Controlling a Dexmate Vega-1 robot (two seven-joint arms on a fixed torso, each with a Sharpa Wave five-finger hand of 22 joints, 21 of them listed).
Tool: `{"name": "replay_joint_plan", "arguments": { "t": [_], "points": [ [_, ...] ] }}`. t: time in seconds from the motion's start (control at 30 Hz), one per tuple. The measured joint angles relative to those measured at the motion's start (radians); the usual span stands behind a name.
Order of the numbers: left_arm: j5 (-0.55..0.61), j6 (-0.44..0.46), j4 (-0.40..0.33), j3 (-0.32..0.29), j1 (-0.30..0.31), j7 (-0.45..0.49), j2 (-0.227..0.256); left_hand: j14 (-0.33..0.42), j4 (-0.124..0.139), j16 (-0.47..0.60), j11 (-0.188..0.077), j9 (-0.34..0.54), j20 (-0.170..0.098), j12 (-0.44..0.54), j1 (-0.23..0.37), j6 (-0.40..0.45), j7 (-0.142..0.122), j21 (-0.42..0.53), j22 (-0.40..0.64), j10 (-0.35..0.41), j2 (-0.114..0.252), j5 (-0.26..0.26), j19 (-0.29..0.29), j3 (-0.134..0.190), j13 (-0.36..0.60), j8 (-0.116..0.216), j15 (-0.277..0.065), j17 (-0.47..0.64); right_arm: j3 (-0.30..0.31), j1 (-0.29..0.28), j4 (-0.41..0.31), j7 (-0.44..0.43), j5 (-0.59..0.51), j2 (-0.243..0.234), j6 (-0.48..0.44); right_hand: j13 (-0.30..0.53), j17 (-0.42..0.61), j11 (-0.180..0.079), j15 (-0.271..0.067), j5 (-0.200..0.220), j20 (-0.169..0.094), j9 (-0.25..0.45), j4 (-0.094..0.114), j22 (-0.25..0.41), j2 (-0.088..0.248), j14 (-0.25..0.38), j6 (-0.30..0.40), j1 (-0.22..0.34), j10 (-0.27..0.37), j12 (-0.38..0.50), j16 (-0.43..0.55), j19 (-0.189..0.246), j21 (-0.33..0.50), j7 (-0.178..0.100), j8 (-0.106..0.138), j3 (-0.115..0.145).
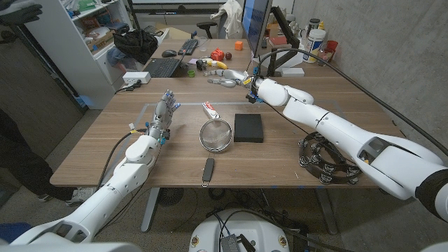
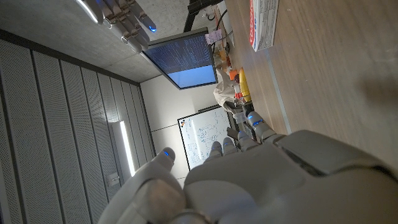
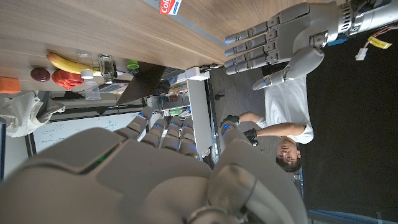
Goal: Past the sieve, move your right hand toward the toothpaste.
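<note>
Locating the toothpaste (image 1: 211,110) first: I read it as a red-and-white box lying flat on the bench (image 1: 98,150), at about 11 o'clock from the sieve (image 1: 215,134) and just beside its rim. The sieve sits near the bench centre, its mesh bowl upward. A black square block (image 1: 248,127) lies at 3 o'clock from the sieve, just beside it. A dark slim object (image 1: 208,171) lies at 6 o'clock from the sieve, near the front edge; I cannot tell what it is.

My right robot hand (image 1: 252,92) is beyond the sieve, at about 1 o'clock from it and at 2 o'clock from the toothpaste, apart from both. In the right wrist view its fingers (image 3: 163,129) reach forward, spread, gripping nothing, with the toothpaste box (image 3: 166,5) ahead of them.

My left robot hand (image 1: 163,114) stands at 9 o'clock from the toothpaste, well apart, fingers extended and separated, holding nothing. It also appears in the right wrist view (image 3: 280,38).

A tambourine (image 1: 325,160) lies at 4 o'clock from the sieve, partly under my right forearm. A banana (image 1: 219,64) and a keyboard (image 1: 162,67) lie at the far side.
</note>
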Motion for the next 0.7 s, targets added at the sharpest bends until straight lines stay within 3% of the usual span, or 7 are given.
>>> {"name": "replay_joint_plan", "arguments": {
  "t": [0.7],
  "points": [
    [0.016,-0.013,-0.008,0.0,0.01,0.017,0.004,0.0,0.003,0.0,0.0,0.0,0.0,0.0,0.0,0.0,0.0,0.0,0.0,0.0,0.0,0.0,0.0,-0.003,0.0,0.0,0.0,0.0,-0.039,0.032,0.047,0.023,-0.031,0.026,-0.001,0.0,0.0,0.0,0.002,0.0,0.002,0.0,-0.006,-0.003,0.0,-0.009,-0.012,0.0,-0.01,0.0,0.0,-0.005,-0.011,-0.002,0.0,0.0]
  ]
}}
